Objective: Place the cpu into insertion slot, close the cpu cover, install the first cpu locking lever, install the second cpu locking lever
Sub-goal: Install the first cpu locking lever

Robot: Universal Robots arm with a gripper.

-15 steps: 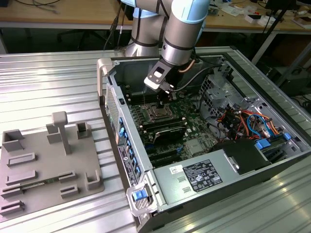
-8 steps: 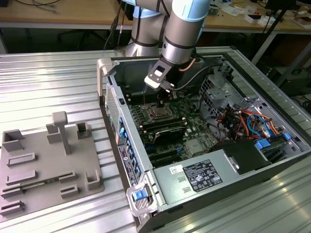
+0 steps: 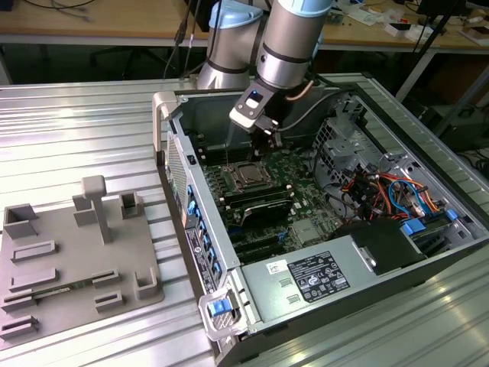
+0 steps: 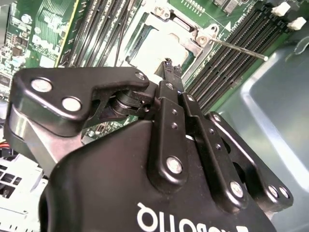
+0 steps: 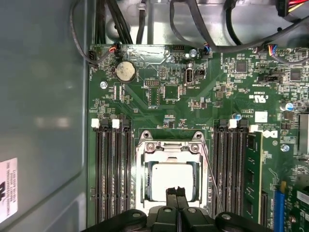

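Observation:
The cpu (image 5: 171,178) lies flat in its socket on the green motherboard, its dull silver top facing up. The cpu cover (image 5: 142,169) is down around it as a silvery frame; both also show in the second wrist view, the cpu (image 4: 159,46) and the cover (image 4: 193,35). A thin locking lever rod (image 5: 211,179) runs along one side of the socket and sticks out over the memory slots as a lever (image 4: 239,50). My gripper (image 5: 176,194) hangs just above the socket's edge, fingers pressed together with nothing between them. In the exterior view the gripper (image 3: 263,144) is over the socket (image 3: 248,174).
The open computer case (image 3: 172,145) has tall walls around the board. Black memory slots (image 5: 112,174) flank the socket on both sides. Cable bundles (image 3: 386,191) and a power supply (image 3: 313,279) lie toward the exterior view's right. A grey fixture plate (image 3: 76,260) sits on the exterior view's left.

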